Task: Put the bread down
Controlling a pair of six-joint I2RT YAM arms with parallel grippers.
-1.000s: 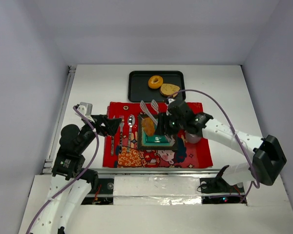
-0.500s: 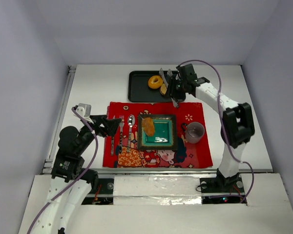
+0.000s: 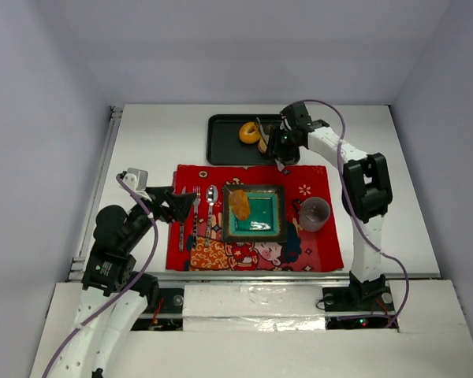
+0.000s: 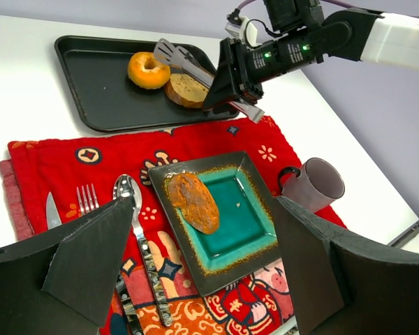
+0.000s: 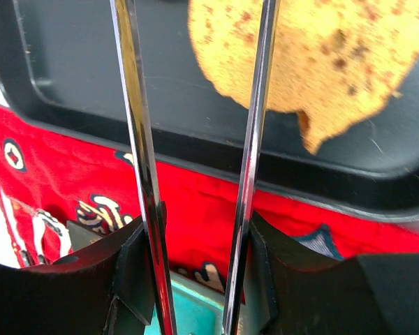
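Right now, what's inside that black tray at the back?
A ring doughnut and a flat toast slice lie side by side in the black tray. The metal tongs reach over the toast, hiding part of it.

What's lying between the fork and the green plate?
A spoon, lying on the red cloth alongside the fork. The left wrist view shows it clearest.

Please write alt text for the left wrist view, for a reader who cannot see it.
The right claw holds metal tongs over a toast slice beside a doughnut on a black tray. Nearer, a brown roll lies on a teal plate.
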